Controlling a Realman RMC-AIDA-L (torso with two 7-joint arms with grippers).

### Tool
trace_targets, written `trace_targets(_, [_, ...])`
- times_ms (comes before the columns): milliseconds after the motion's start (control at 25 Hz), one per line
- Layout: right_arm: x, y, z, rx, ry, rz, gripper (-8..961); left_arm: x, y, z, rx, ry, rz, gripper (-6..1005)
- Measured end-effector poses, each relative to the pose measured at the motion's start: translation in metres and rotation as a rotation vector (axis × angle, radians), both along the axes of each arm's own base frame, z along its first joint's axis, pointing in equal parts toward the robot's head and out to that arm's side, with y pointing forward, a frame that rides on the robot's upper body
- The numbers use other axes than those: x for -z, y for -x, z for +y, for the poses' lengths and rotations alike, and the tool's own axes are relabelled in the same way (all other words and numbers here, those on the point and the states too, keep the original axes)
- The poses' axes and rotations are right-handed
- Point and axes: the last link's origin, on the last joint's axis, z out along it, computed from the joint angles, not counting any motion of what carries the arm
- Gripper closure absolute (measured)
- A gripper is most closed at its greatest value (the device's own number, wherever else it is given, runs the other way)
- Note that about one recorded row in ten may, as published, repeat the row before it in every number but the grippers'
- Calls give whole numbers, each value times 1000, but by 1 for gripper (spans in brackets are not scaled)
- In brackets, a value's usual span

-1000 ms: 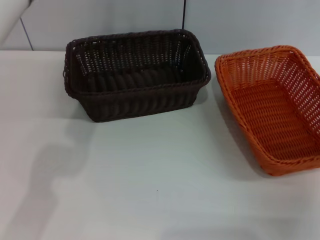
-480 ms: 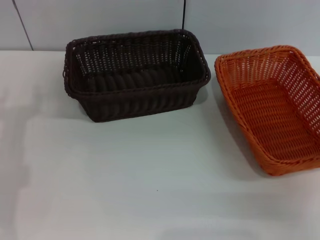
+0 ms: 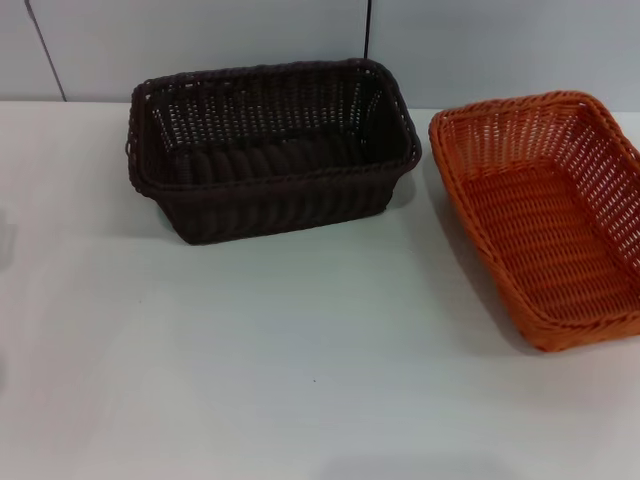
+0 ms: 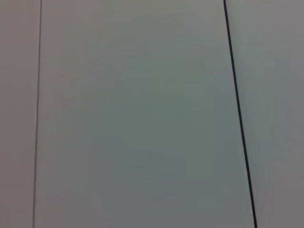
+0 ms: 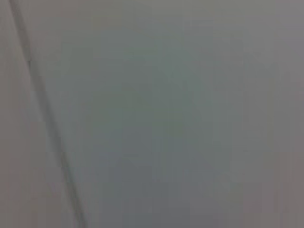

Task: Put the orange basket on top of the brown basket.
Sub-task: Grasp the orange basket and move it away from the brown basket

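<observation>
The brown basket stands on the white table at the back centre-left, empty, its long side facing me. To its right lies the orange basket, also empty, angled so that its near end runs off the head view's right edge. A narrow strip of table separates the two. Neither gripper appears in any view; both wrist views show only a plain grey panelled wall.
The white table stretches wide in front of both baskets. A grey panelled wall with a dark vertical seam rises behind them.
A pale arm part at the head view's top left corner has left the picture, and the shadow on the table's left side has drifted off to the left. The baskets have not moved.
</observation>
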Motion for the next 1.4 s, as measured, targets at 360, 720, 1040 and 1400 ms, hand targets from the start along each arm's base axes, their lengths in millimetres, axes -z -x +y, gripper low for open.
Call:
trace_targets(360, [30, 45, -36, 106, 515, -468, 124, 7, 9, 10, -50, 44, 9, 236])
trace_targets(720, [37, 60, -116, 65, 807, -776, 124, 10, 16, 21, -110, 86, -21, 236])
trace_targets(1040, [42, 47, -136, 134, 932, -878, 123, 12, 21, 21, -143, 94, -40, 237])
trace_targets(1400, [45, 40, -141, 172, 958, -969, 123, 15, 27, 21, -179, 114, -60, 237])
